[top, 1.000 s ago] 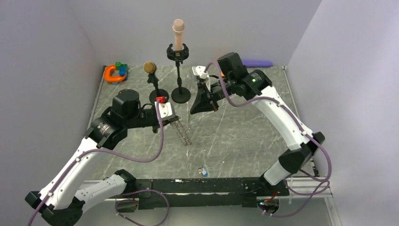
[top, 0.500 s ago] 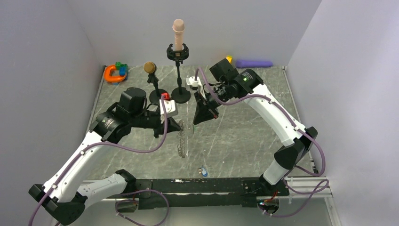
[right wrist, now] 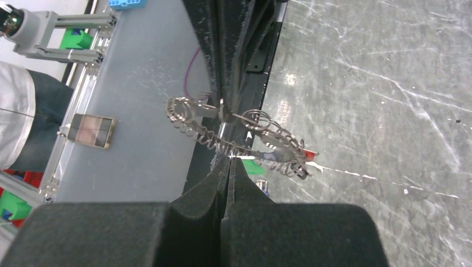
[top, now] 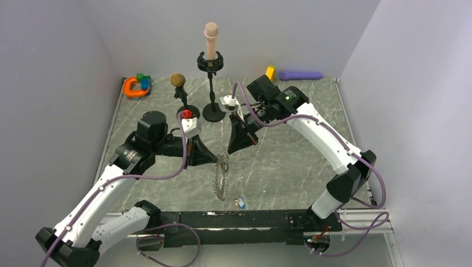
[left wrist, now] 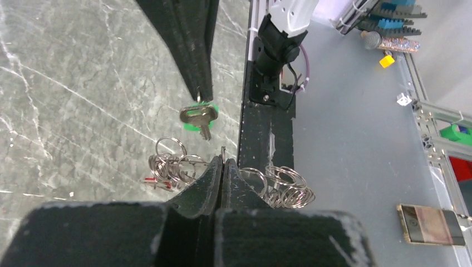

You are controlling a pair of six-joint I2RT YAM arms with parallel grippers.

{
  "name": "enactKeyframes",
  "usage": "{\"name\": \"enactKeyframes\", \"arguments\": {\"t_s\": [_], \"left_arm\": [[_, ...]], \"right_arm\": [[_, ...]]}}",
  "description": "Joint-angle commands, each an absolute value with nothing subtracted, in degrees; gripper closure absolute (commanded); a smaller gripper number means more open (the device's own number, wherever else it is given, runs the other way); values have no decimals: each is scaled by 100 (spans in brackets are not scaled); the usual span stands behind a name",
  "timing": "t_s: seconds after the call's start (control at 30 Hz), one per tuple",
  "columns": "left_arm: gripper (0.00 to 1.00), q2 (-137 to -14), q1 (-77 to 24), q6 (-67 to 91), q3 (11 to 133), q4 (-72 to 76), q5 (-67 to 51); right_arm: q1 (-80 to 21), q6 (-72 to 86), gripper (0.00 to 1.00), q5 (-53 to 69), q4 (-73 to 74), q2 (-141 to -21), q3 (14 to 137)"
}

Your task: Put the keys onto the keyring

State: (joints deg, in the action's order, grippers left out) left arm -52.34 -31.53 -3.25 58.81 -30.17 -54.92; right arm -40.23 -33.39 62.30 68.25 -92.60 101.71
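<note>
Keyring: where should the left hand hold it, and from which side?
Probably the top rim of the keyring, pinched from the left, as the left hand does. It hangs upright, so the lower loops are free for the green key in the right hand.

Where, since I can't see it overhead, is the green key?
Left wrist view: the green key hangs pinched in the right fingers, just beyond the keyring the left fingers hold.

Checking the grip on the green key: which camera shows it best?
The left wrist view: the green key hangs from the right gripper's shut fingertips, its metal and green head clear. The right wrist view shows only a green sliver by its fingers; the top view shows it too small to tell.
</note>
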Motion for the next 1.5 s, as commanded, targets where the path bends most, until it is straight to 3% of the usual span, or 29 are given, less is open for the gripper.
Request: {"name": "enactKeyframes", "arguments": {"t_s": [0.0, 0.1, 0.4, 0.93, 1.47], "left_arm": [[100, -4624, -2894, 434, 5333, -1427, -6045], [100, -4330, -2881, 670, 4858, -637, -6005], [100, -4693, -2876, 771, 4990, -564, -5872], [100, -4213, -2492, 2382, 4017, 1408, -5699], [100, -4471, -2496, 1915, 4399, 736, -5897]], "right_arm": [[-4045, -3163, 100, 6558, 6536, -8869, 10104], [-4054, -3082, 100, 6533, 6464, -8781, 10088], [-4260, -3134, 100, 6035, 6267, -8809, 10102], [-4263, -3105, 100, 5696, 6013, -8762, 10031], [-4304, -3204, 100, 5693, 5733, -8780, 9846]]}}
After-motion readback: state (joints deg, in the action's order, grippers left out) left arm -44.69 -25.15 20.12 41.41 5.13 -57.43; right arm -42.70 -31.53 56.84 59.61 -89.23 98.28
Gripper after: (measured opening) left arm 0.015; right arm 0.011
